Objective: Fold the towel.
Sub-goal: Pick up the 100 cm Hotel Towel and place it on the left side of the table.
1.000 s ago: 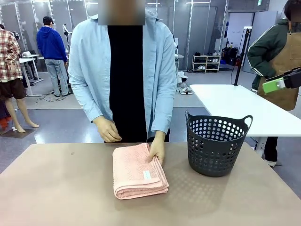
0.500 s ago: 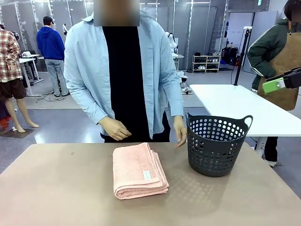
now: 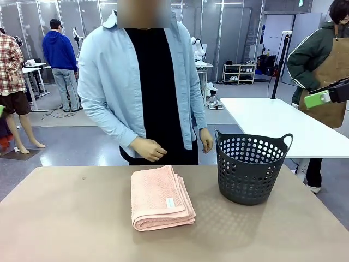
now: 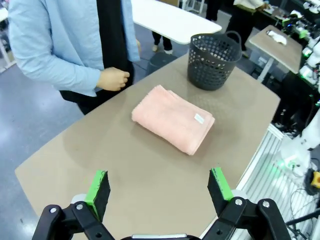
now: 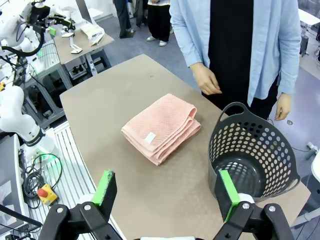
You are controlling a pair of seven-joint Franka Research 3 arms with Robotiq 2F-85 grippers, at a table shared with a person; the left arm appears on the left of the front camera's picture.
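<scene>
The salmon-pink towel (image 3: 161,197) lies folded in a thick rectangle on the brown table, a small white tag on top; it also shows as towel (image 4: 173,118) and towel (image 5: 161,128). My left gripper (image 4: 158,187) hovers high above the near table edge, open and holding nothing, well short of the towel. My right gripper (image 5: 166,188) is also open and holds nothing, high above the table to the right of the basket. The person stands at the far side, one hand (image 3: 148,149) near the waist, the other hand (image 3: 206,140) hanging by the basket, neither touching the towel.
A dark perforated basket (image 3: 251,167) with two handles stands right of the towel; it has nothing inside, seen as basket (image 5: 252,157). A white table (image 3: 283,124) stands behind on the right. Bare tabletop (image 3: 65,218) lies left of and in front of the towel.
The person lifted a hand off the folded towel and drew both hands back toward the body, standing more upright. The towel and basket have not moved.
</scene>
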